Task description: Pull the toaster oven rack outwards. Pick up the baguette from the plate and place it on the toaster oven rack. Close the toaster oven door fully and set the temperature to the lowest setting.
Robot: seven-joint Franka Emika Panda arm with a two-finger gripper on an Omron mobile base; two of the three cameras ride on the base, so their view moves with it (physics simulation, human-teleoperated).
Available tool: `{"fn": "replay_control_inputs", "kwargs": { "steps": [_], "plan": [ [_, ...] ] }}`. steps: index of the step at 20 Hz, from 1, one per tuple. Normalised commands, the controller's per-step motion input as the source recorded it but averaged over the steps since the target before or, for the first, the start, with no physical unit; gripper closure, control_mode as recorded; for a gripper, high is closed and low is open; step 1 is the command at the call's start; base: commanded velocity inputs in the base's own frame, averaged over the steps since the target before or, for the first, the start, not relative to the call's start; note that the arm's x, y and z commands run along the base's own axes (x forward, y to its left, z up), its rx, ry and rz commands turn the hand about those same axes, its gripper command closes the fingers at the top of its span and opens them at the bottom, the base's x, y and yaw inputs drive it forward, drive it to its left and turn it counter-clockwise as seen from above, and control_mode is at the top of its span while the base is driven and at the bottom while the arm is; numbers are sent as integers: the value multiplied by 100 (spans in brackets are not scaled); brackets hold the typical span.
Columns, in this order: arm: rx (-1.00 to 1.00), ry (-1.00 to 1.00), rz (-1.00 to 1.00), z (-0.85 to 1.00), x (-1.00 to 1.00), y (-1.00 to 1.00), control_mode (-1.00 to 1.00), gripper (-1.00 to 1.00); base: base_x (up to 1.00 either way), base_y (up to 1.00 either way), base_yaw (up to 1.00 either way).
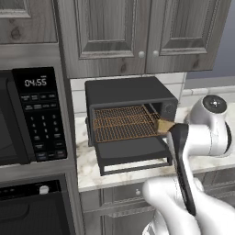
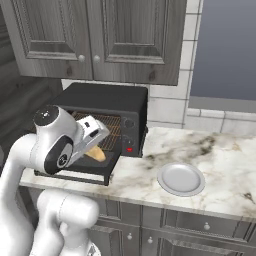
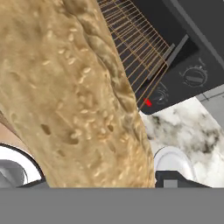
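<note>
The black toaster oven (image 1: 123, 90) stands on the counter with its door (image 1: 134, 156) dropped open. The copper toaster oven rack (image 1: 123, 123) is pulled out over the door. My gripper (image 2: 93, 146) is shut on the tan baguette (image 2: 96, 153) and holds it tilted over the rack's front right corner. One end of the baguette (image 1: 165, 125) pokes out past my arm. In the hand view the baguette (image 3: 74, 100) looms close, with the rack (image 3: 133, 48), the dials (image 3: 194, 76) and the red light (image 3: 148, 103) behind it. The white plate (image 2: 181, 178) lies bare to the oven's right.
A large black microwave (image 1: 32, 114) with keypad and clock sits left of the oven. Grey wall cabinets (image 1: 137, 32) hang above it. The marble counter (image 2: 220, 155) stretches right past the plate, with drawer fronts (image 2: 200, 227) below its edge.
</note>
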Motion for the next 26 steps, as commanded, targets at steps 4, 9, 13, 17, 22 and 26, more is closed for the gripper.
{"fn": "replay_control_inputs", "kwargs": {
  "steps": [4,9,13,17,22,26],
  "plan": [
    [22,0,8,2,25,6,-100,100,0,0,0],
    [0,0,0,0,16,22,-100,100,0,0,0],
    [-2,4,3,0,46,70,-100,100,0,0,0],
    [0,1,16,-4,37,45,-100,100,0,0,0],
    [-2,0,26,-14,52,23,-100,100,0,0,0],
    [-8,2,17,-26,48,2,-100,100,0,0,0]
  ]
}}
